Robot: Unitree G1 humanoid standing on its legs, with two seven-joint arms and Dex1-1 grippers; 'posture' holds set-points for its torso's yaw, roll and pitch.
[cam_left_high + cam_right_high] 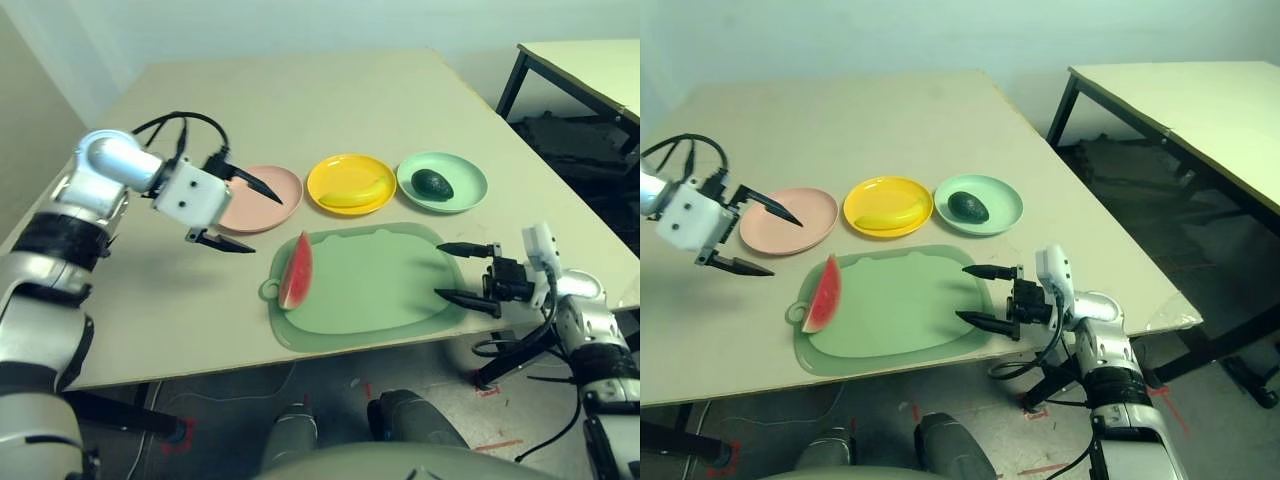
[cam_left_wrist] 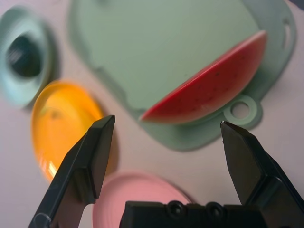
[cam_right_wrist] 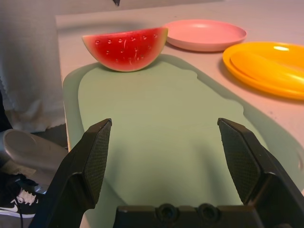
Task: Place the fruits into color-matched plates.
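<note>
Glossy plastic yellow plate (image 1: 350,183); matt smooth mat (image 1: 385,285); matt table (image 1: 300,110).

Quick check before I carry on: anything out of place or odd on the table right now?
Only the watermelon wedge: it stands on its rind at the left edge of the green mat, not in the pink plate, which is bare. Banana and avocado sit in their matching plates. Nothing spilled or damaged.

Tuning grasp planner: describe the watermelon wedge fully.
The watermelon wedge is a toy slice: glossy red flesh with dark seed dots and a thin green rind, plastic by its look. It stands on its curved rind at the mat's left end, near the ring tab. Only the mat touches it; the open left gripper hovers nearby.
</note>
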